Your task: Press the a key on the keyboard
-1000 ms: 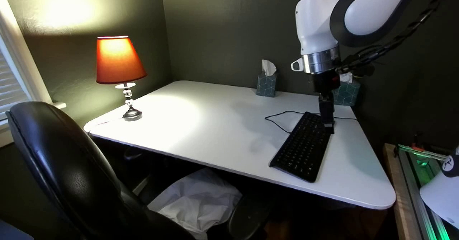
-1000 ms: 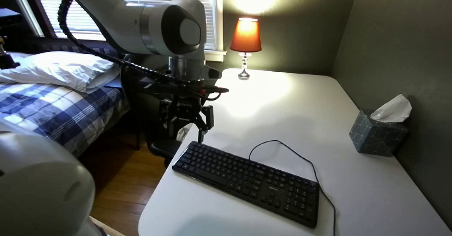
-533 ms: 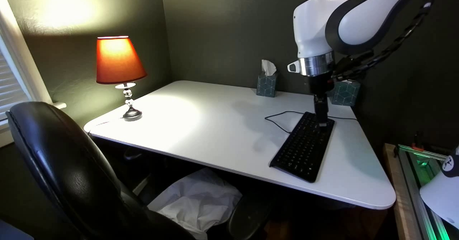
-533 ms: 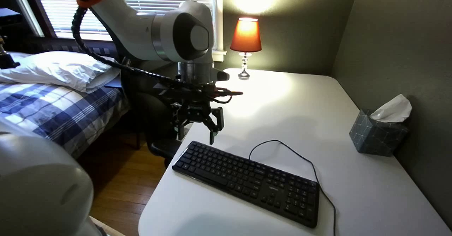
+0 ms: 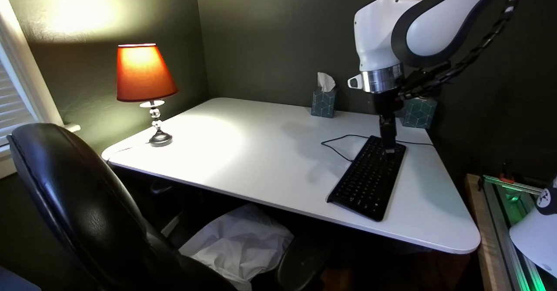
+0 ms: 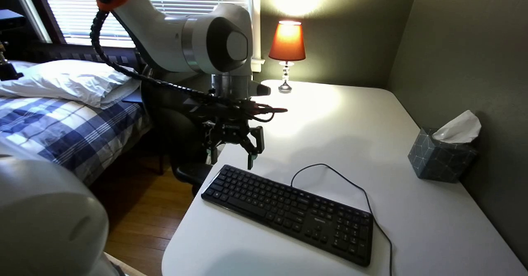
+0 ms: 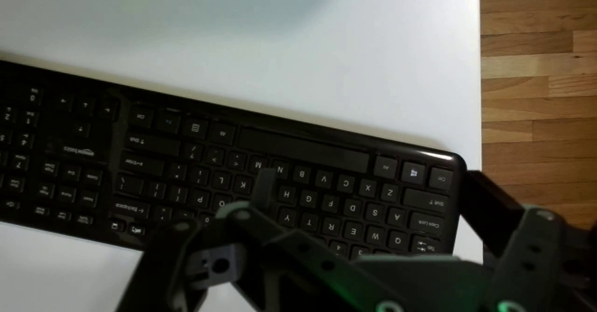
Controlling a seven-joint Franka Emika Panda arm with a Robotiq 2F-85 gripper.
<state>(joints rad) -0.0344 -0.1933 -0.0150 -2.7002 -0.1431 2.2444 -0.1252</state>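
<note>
Compared with a second ago, your gripper (image 6: 232, 162) sits slightly lower and further in over the keyboard (image 6: 286, 215), which lies flat with the desk (image 6: 371, 144) beneath it. The jaws stand wide apart, empty; neither appears over the keyboard's A key (image 7: 396, 216) in the wrist view, so lining up and pressing likely remain.

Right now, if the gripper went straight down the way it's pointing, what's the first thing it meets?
Most likely the keyboard: its letter-key end appears beneath the open gripper. The height between is hard to judge from these views.
</note>
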